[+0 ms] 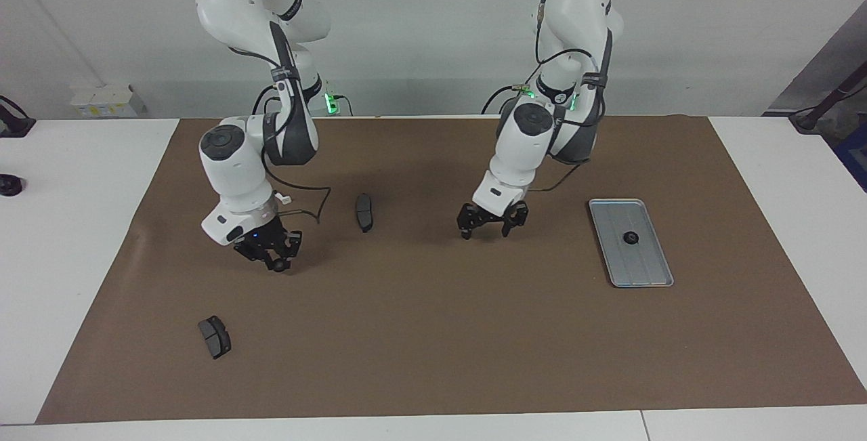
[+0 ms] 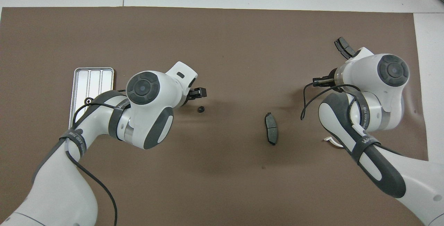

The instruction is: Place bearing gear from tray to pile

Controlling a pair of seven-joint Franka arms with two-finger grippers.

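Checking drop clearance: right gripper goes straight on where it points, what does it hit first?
Likely bare brown mat: the right gripper, gripping a small gear, points down at it; nothing between shows.

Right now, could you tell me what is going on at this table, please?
The right gripper is shut on a small gear over the mat, near the scattered brake pads. The left gripper hangs open over the mat, toward the tray, where another gear lies.

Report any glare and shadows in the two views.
Overhead view: the tray glares almost white. Facing view: it looks dull grey, no glare; shadows on the brown mat beneath both arms are soft and blurred-edged.
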